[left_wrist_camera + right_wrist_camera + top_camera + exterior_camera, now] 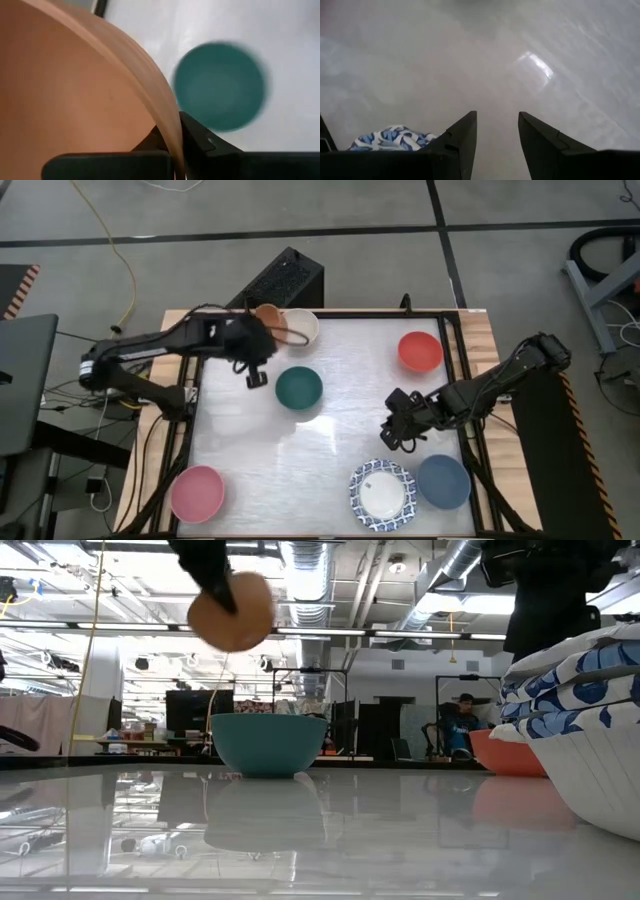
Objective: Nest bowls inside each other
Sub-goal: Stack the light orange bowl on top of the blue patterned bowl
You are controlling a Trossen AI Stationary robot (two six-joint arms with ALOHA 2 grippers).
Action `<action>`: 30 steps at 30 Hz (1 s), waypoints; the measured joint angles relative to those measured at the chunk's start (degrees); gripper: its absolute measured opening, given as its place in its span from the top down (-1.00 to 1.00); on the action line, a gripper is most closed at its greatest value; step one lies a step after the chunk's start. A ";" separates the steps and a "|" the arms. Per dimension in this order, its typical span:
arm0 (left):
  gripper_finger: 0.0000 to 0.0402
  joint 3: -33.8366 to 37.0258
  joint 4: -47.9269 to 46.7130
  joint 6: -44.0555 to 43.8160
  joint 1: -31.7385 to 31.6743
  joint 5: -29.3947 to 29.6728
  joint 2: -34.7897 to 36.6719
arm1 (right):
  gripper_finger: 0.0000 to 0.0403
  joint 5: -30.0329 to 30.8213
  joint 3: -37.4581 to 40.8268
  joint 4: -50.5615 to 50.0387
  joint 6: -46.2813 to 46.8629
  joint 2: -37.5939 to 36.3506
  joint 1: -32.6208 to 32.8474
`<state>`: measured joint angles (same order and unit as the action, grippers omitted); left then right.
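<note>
Grip check: the left gripper (172, 145) is clamped shut on the rim of the orange bowl (75, 95), which hangs clear of the table (330, 380), above and just back-left of the green bowl (299, 387). The hold is by one edge only, so the orange bowl sits tilted in the fingers.

Right gripper (496, 140) is partly open with nothing between its fingers, low over bare table well right of the green bowl, close to the patterned stack (382, 493).

White bowl (303, 326) lies behind the green bowl. Red bowl (420, 351) is to its right, pink bowl (197, 492) at front left, blue bowl (443, 481) beside the stack.

Risks, as judged:
- Rim pinch may slip, dropping the orange bowl.
- Released tilted or off-centre, it could strike the green rim and skid or tip that bowl.
- A careless swing could clip the white bowl.
</note>
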<state>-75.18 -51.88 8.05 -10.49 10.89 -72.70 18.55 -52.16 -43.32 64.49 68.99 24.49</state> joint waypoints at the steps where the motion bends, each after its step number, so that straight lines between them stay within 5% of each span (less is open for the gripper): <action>1: 1.00 0.00 0.99 0.88 1.97 -0.52 0.34 | 0.18 -0.02 0.00 -0.12 0.00 0.00 -0.36; 13: 1.00 0.00 10.85 11.43 19.88 0.29 -5.81 | 0.18 -1.87 -0.29 -2.57 4.40 -2.90 -6.42; 30: 1.00 0.02 29.98 38.35 26.98 0.71 -18.63 | 0.18 -0.75 -1.97 -9.18 3.02 -21.10 -8.24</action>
<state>-75.16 -21.90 46.40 16.49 11.60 -91.33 17.79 -54.13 -52.49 67.51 47.89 16.25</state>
